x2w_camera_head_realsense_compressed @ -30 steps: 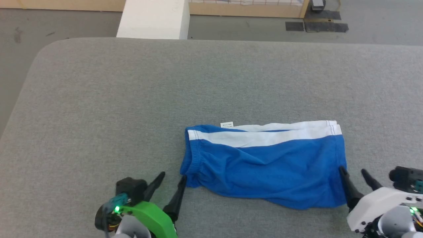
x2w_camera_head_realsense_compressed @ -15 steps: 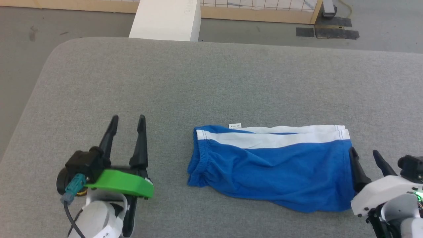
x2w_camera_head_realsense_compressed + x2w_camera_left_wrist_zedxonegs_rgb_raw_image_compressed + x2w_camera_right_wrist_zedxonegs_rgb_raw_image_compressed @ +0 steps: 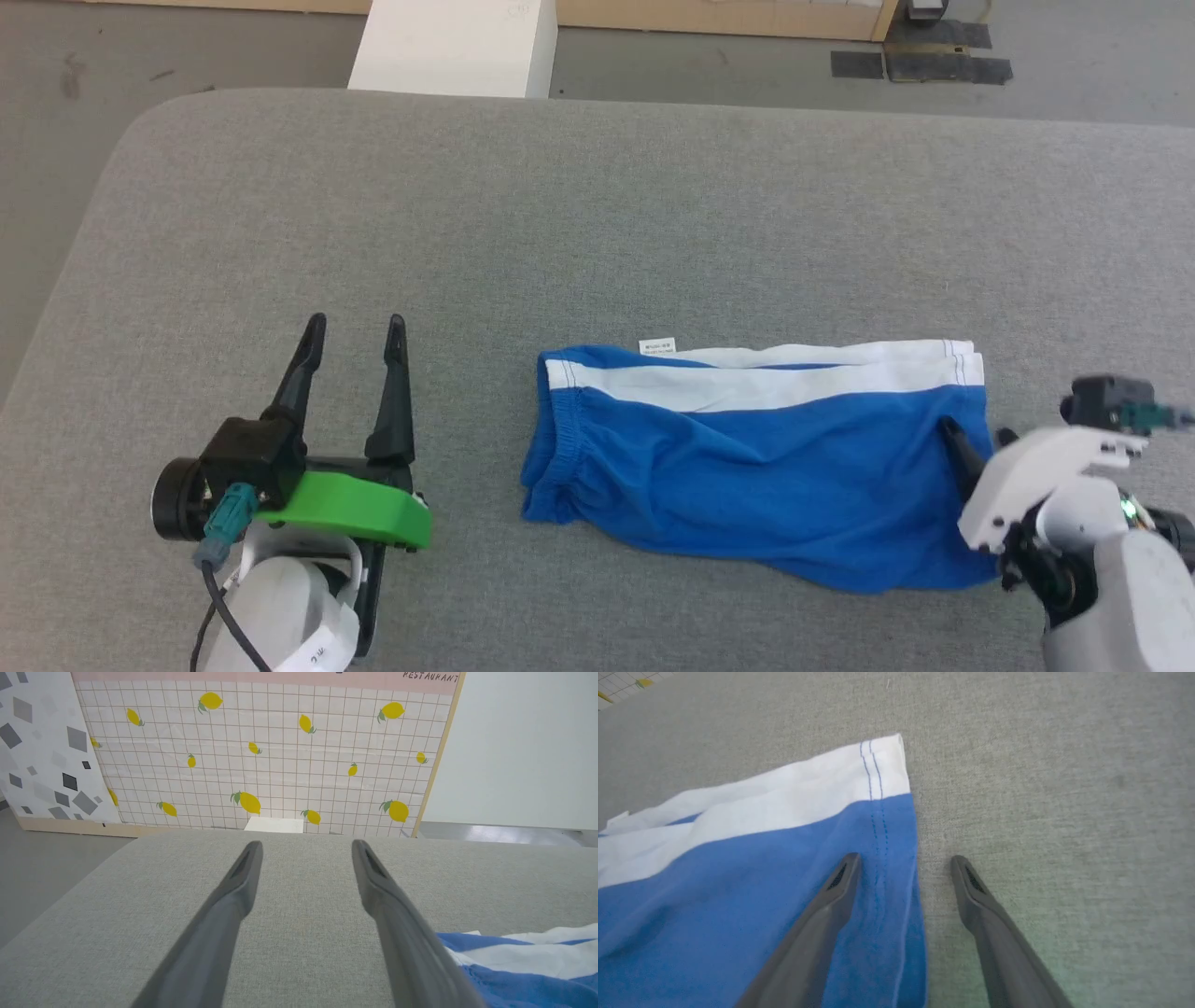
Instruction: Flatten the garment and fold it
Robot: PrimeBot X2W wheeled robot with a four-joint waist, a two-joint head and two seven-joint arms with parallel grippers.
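Observation:
The garment, bright blue shorts with a white band along the far edge and a small white label, lies folded on the grey padded table; its elastic waistband faces left. My left gripper is held open above bare table well left of the waistband, and in the left wrist view the left gripper is empty, with the garment at lower right. My right gripper stands open at the right hem. In the right wrist view the right gripper straddles the garment hem, one finger above blue fabric, the other above table.
A white block stands on the floor just beyond the table's far edge. A lemon-print tiled panel rises behind it. The table's rounded left corner drops to grey floor.
My left gripper drew away leftward from the waistband corner and now points up the table. My right gripper shifted inward over the right hem. The head camera also moved slightly.

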